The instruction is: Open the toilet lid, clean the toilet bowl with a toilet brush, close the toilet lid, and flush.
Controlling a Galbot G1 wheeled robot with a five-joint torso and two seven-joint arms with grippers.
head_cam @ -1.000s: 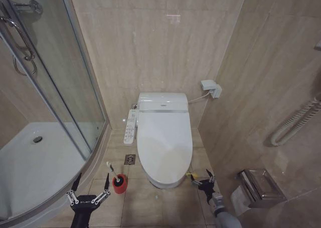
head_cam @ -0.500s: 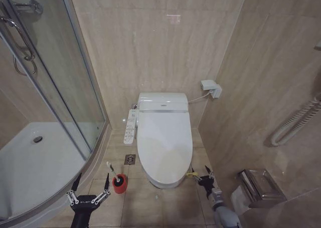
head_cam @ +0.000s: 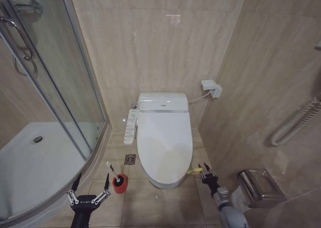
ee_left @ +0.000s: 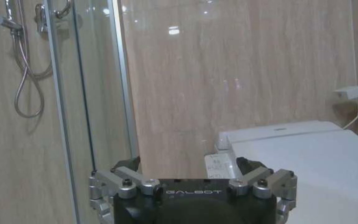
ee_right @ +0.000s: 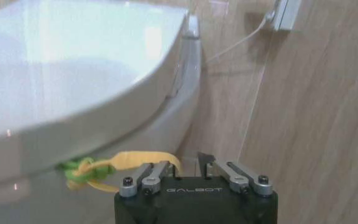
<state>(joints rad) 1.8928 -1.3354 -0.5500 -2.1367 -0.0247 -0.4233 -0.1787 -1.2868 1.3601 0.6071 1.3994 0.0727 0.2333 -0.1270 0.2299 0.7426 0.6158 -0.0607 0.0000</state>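
- Right gripper (head_cam: 205,170) has crept in over the last second: it was off the front-right corner of the toilet, now it is just beside the rim, right at the green-yellow strap (head_cam: 193,171).
- From its wrist camera, that strap (ee_right: 126,164), knotted green at the lid end and a yellow loop at the free end, lies just ahead of the gripper (ee_right: 188,161). Loop reaches up to the near finger; I can't tell whether it is between the fingers or only in front of them.
- Right fingers look close together with a narrow gap. Not clamped on anything I can confirm, so state is uncertain.
- Large glossy white oval plastic lid (head_cam: 164,140) is down flat, to the left of the right gripper and a little beyond it. From the right wrist its edge (ee_right: 73,84) overhangs the strap's knot.
- White ceramic bowl (head_cam: 161,184) is covered by the lid, only the front base visible.
- Left gripper (head_cam: 89,187) has not moved: parked high over the floor tiles, fingers spread wide, empty.
- Small brush with dark head and slim pale handle (head_cam: 113,172) stands in the small round red cup (head_cam: 120,185), just right of the left gripper's right fingertip, not touching.
- Shower's glass door (ee_left: 95,84) is off to the left gripper's left.
- Read: opening step only, nothing lifted yet. The approach puts the strap within reach; the grip on the loop needs confirming before any pull.
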